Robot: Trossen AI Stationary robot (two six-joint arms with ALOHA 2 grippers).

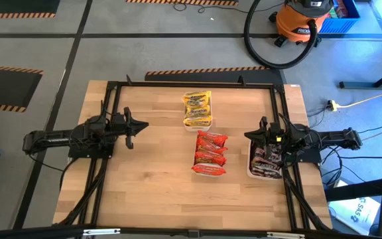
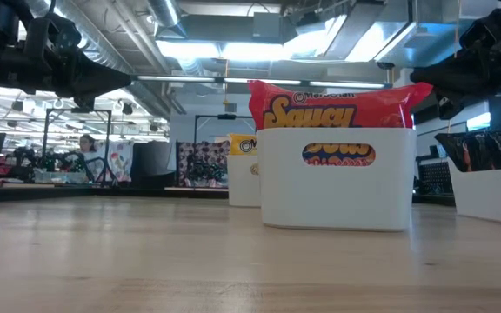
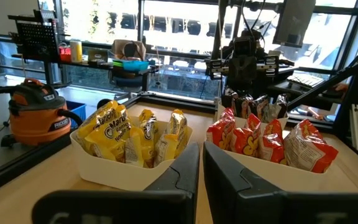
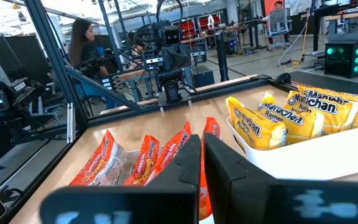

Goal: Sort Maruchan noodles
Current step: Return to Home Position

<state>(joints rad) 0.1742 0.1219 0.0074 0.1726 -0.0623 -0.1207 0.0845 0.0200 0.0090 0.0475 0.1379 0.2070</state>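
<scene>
Yellow crinkly plastic ramen packets (image 1: 197, 106) fill the far white tray (image 1: 197, 124), red packets (image 1: 210, 151) the middle white tray (image 1: 208, 174), and dark maroon packets (image 1: 265, 163) the right white tray (image 1: 249, 167), all on the wooden counter (image 1: 151, 186). The left pincer (image 1: 138, 126) is clenched and empty, well apart from the trays. The right pincer (image 1: 251, 136), also clenched and empty, hangs over the maroon packets.

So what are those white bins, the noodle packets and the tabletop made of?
The white bins: probably moulded plastic, smooth matte walls with a cut-out handle slot. The noodle packets: thin printed plastic film, glossy and crinkled, catching light. The tabletop: looks like wood, pale planks with visible grain and seams, satin finish.
</scene>
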